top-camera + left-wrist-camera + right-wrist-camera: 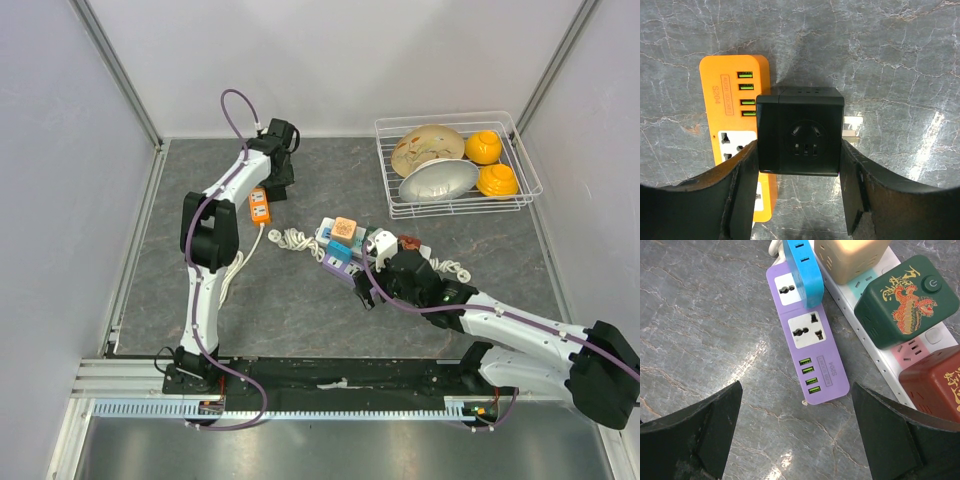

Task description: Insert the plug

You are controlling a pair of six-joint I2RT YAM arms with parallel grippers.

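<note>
From above, my left tool (272,180) hangs by the orange strip (260,206), wall (330,60) close behind, free tabletop (300,310) toward me. At the left wrist it clamps the black cube (800,125), prongs (852,129) sticking sideways; I'd turn them down onto a socket (730,140). My right tool (797,405) gapes empty over the purple strip (812,355).

Power strips: three. Orange strip (735,100), purple strip (807,347), white strip (872,360).
Cube adapters: four. Black cube (800,132) at 12 o'clock between my left fingers, then beige cube (852,257), green cube (905,300), dark red cube (935,385).
Blue plug (802,270): one, on the purple strip.
USB ports: four on the orange strip, four on the purple strip.
Wire basket (450,210): one, at the table's 2 o'clock.
Bowls in it: two, I think, since they overlap. Patterned bowl (427,148), grey bowl (438,182).
Yellow pieces in it: two. Upper yellow piece (483,147), lower yellow piece (497,181).
My claws: two. Left claw (800,165), right claw (796,390).
</note>
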